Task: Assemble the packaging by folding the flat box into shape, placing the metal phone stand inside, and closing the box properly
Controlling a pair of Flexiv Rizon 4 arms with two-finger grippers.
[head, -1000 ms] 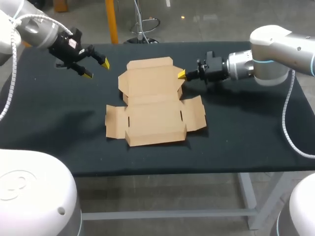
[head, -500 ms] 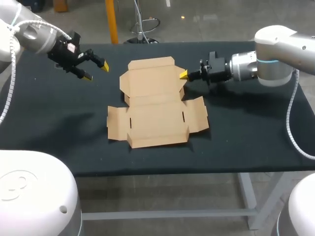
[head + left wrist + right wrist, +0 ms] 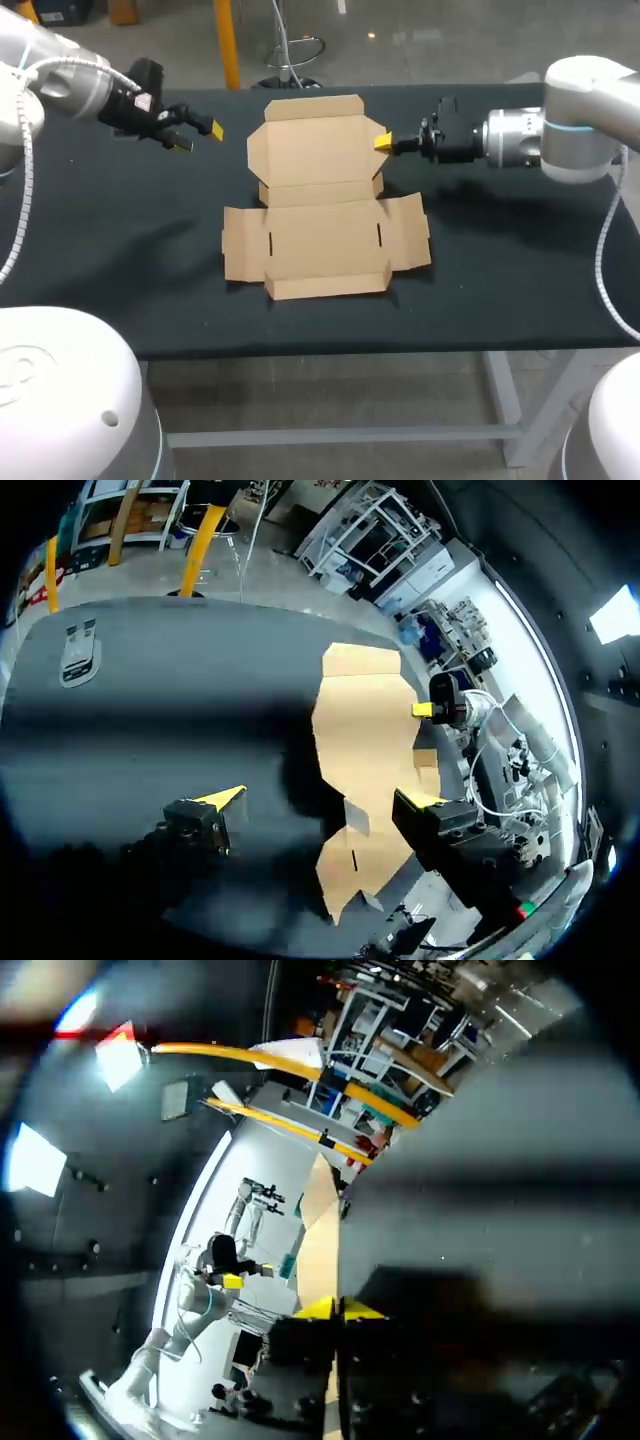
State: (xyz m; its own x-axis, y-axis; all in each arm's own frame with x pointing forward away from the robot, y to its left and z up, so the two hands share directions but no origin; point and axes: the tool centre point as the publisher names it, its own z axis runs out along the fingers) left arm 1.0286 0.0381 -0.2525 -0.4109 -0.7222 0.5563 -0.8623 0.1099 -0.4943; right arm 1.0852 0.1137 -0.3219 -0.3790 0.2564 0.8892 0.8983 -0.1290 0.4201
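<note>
R gripper (image 3: 340, 1309) pinching flat box (image 3: 322, 215) flap, seen head and wrist views; L gripper (image 3: 199, 138) released

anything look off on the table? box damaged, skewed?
Nothing stands out. The flat box lies unfolded, undamaged, only slightly turned against the table edge. The right gripper is shut on the rear panel's side flap; the left gripper hangs open, clear of it.

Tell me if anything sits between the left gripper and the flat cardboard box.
Nothing visible does. Only bare black table lies between the open left gripper and the flat cardboard box. The right gripper is shut on the box's opposite side flap, out of the way.
</note>
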